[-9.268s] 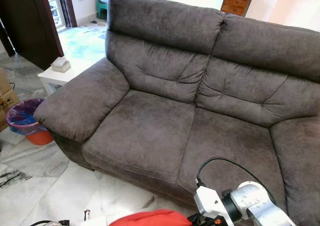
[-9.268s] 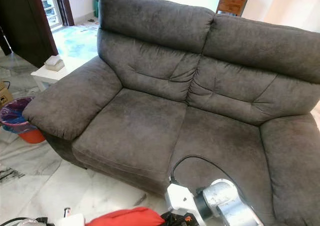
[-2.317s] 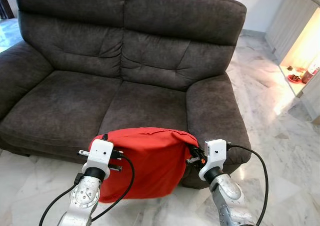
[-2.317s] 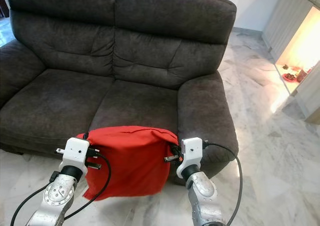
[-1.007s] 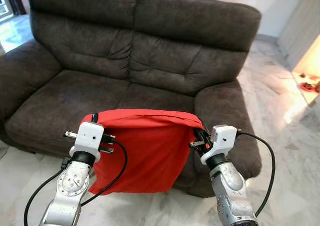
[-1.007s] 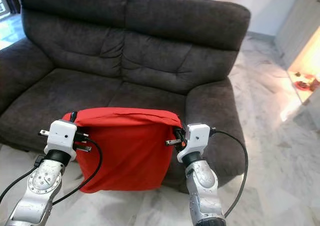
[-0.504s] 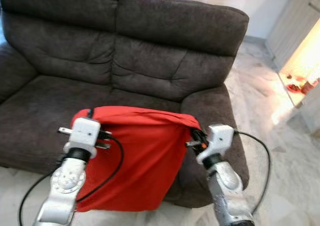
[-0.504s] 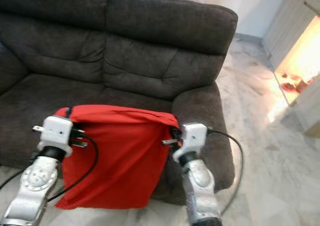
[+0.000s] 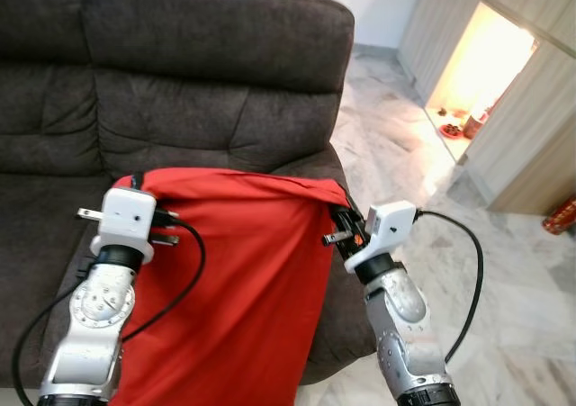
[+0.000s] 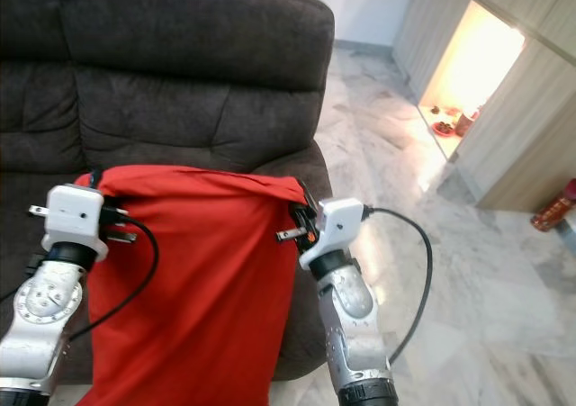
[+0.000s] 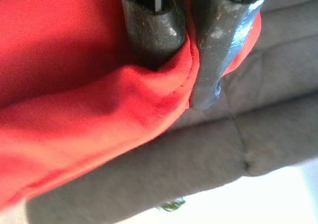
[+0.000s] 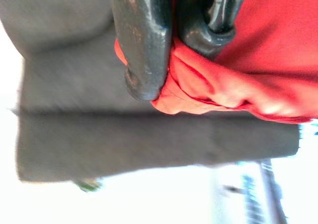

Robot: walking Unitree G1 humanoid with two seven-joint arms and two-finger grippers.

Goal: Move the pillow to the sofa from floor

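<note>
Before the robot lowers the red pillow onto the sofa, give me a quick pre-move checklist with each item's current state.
1. Left gripper pinches a top corner of the red pillow: ok.
2. Right gripper pinches the other top corner: ok.
3. Pillow hangs between both grippers with its top edge taut: ok.
4. Pillow bottom off the floor: cannot tell, the lower edge is cut off.
5. Pillow is over a seat cushion: not ok, it hangs before the sofa's armrest.
6. Landing spot on the sofa is free: cannot tell, the pillow hides it.

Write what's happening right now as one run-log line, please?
stage: carrying | left claw: shut on red pillow corner | right claw: shut on other corner | pillow: hanging before grey sofa | placed: not yet
</note>
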